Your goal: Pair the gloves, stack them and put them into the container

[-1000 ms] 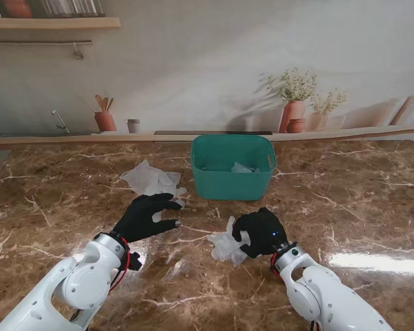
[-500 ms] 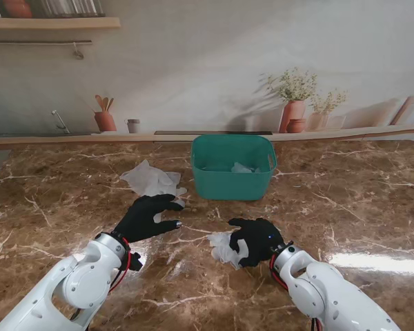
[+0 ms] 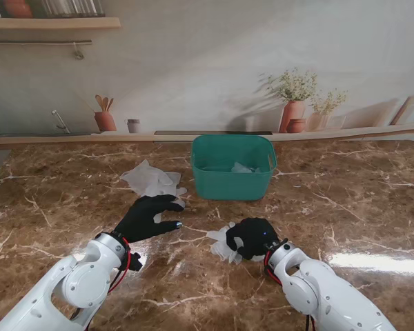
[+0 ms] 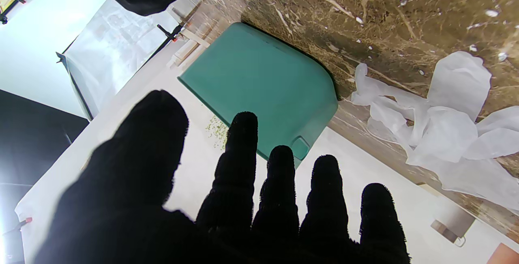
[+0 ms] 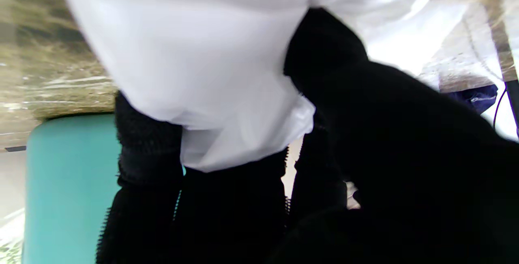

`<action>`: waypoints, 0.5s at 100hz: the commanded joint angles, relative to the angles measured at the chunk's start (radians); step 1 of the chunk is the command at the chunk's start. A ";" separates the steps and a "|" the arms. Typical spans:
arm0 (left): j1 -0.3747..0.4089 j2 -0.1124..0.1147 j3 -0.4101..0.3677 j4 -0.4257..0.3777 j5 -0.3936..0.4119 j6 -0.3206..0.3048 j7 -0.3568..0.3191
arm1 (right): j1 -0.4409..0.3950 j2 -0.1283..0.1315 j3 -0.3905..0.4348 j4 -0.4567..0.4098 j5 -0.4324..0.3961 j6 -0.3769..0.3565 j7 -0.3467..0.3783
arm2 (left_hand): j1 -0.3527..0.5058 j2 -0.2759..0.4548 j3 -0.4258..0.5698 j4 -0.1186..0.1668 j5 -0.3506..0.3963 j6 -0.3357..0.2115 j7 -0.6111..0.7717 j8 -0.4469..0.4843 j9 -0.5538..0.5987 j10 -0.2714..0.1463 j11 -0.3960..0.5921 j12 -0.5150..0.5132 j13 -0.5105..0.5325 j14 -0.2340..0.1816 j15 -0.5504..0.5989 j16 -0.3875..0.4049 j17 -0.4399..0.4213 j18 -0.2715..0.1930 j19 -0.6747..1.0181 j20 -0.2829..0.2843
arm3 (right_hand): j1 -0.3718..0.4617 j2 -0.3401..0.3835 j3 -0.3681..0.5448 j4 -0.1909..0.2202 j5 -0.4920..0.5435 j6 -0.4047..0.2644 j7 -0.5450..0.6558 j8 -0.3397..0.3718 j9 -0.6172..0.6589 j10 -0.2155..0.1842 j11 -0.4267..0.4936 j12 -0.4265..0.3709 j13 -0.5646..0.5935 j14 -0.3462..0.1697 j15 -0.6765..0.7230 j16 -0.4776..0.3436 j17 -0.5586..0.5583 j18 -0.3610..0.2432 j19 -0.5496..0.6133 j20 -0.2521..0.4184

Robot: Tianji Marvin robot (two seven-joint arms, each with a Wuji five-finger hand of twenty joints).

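Marble-patterned brown table top point(image 3: 372, 200) carries everything in view. Farthest left, a crumpled pair of thin white disposable gloves point(image 3: 152, 180) lies flat on the table, to the left of the container and just beyond the left hand's fingertips. The black-gloved left hand point(image 3: 146, 216) is palm down beside them, fingers point(image 4: 241, 162) spread and apart, holding nothing; its wrist view shows those gloves point(image 4: 438, 126) lying loose and untouched.

Centre, far side: the teal rectangular plastic container point(image 3: 233, 166) stands upright and open-topped, with a small piece of white glove material point(image 3: 241, 167) already lying inside on its floor.

Right of centre and nearer to me than the container: the black-gloved right hand point(image 3: 252, 238) is curled, its fingers point(image 5: 148, 142) closed around a bunched white disposable glove point(image 3: 222, 243). In the right wrist view that glove point(image 5: 194, 61) fills most of the frame, pinched between fingers and thumb. Part of it sticks out on the hand's left side and rests on the table.
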 commanded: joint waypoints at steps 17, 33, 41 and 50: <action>0.006 0.001 0.005 0.005 -0.002 0.001 0.002 | -0.045 -0.012 0.098 -0.142 -0.016 -0.002 -0.004 | 0.019 0.037 -0.022 0.031 0.017 -0.025 0.000 0.006 0.026 -0.033 -0.021 -0.012 -0.002 -0.033 -0.029 -0.009 -0.021 -0.013 -0.039 0.018 | 0.049 -0.016 0.004 0.050 0.015 0.004 0.019 -0.012 0.041 -0.035 0.043 0.027 0.062 -0.001 0.056 0.026 0.036 -0.025 0.042 0.002; 0.007 0.000 0.006 0.005 -0.005 0.002 0.003 | -0.019 -0.018 0.149 -0.209 -0.031 0.005 -0.005 | 0.019 0.036 -0.024 0.031 0.014 -0.024 -0.001 0.005 0.025 -0.032 -0.022 -0.013 -0.003 -0.033 -0.030 -0.009 -0.022 -0.014 -0.042 0.020 | 0.047 -0.013 0.006 0.050 0.013 0.001 0.020 -0.013 0.041 -0.038 0.042 0.030 0.061 -0.003 0.058 0.023 0.035 -0.026 0.042 0.000; 0.007 0.001 0.004 0.005 -0.004 -0.001 0.003 | 0.011 -0.021 0.166 -0.227 -0.030 0.009 0.001 | 0.020 0.037 -0.024 0.031 0.012 -0.024 -0.003 0.005 0.023 -0.033 -0.023 -0.013 -0.004 -0.033 -0.031 -0.010 -0.021 -0.013 -0.044 0.021 | 0.044 -0.011 0.006 0.050 0.011 0.001 0.021 -0.014 0.040 -0.037 0.041 0.031 0.061 -0.003 0.058 0.022 0.035 -0.028 0.042 0.000; 0.008 0.001 0.001 0.006 -0.001 -0.004 0.004 | 0.063 -0.023 0.173 -0.226 -0.032 0.017 0.005 | 0.020 0.039 -0.026 0.032 0.012 -0.024 -0.003 0.004 0.023 -0.033 -0.023 -0.014 -0.004 -0.033 -0.031 -0.010 -0.021 -0.014 -0.045 0.023 | 0.043 -0.007 0.007 0.051 0.010 0.000 0.020 -0.016 0.039 -0.040 0.039 0.032 0.060 -0.005 0.058 0.020 0.034 -0.031 0.042 0.000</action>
